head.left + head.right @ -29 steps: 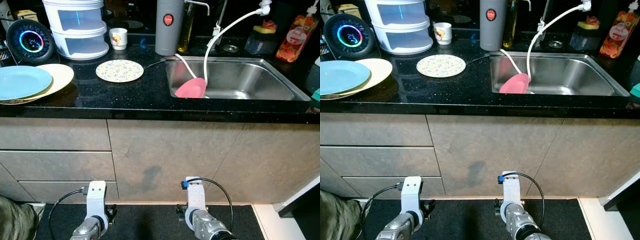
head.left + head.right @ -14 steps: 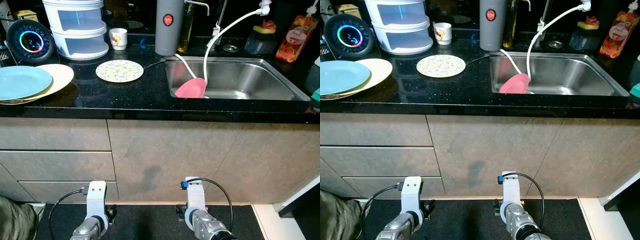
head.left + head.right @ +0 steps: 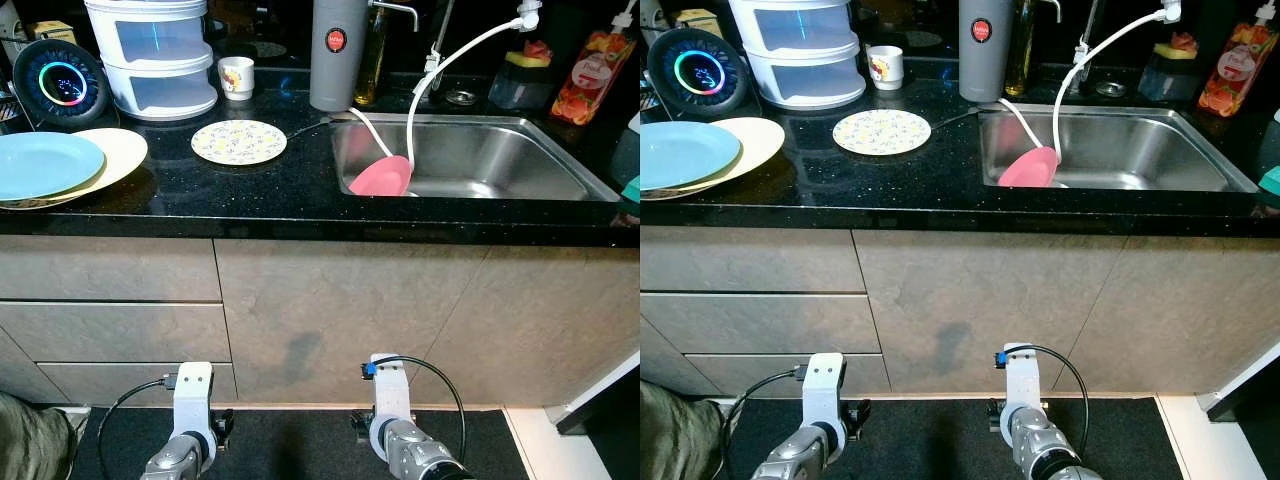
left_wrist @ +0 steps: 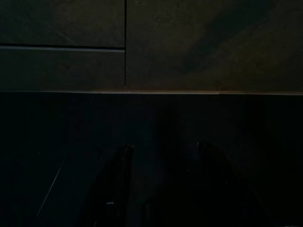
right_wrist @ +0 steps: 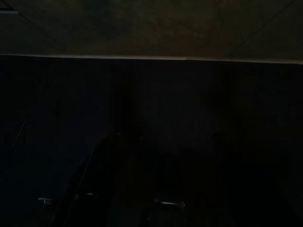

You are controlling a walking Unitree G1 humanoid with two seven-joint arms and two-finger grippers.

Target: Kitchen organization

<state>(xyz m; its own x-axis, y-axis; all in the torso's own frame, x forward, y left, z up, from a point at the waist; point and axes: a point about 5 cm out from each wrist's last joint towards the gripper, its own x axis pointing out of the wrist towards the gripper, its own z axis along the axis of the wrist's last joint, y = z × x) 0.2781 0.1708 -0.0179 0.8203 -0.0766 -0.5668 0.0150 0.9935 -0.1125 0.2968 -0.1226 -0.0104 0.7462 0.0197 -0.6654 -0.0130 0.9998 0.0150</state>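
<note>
A black counter (image 3: pixel 300 205) stands before me. On its left a blue plate (image 3: pixel 40 163) lies on a cream plate (image 3: pixel 118 148). A small floral plate (image 3: pixel 239 141) lies near the middle. A pink dish (image 3: pixel 382 176) leans inside the steel sink (image 3: pixel 500 160) at its left wall. Both arms hang low in front of the cabinets, the left arm (image 3: pixel 190 415) and the right arm (image 3: pixel 392 410). In the dark left wrist view my left gripper (image 4: pixel 163 184) is open with nothing in it. My right gripper (image 5: pixel 156 184) points at the dark floor mat.
At the back stand a white stacked container (image 3: pixel 160 55), a round glowing device (image 3: pixel 62 83), a small cup (image 3: pixel 237 76), a grey flask (image 3: pixel 338 55) and an orange bottle (image 3: pixel 590 75). A white hose (image 3: pixel 450 55) curves into the sink. Drawers (image 3: pixel 110 330) are shut. Olive cloth (image 3: pixel 30 440) lies bottom left.
</note>
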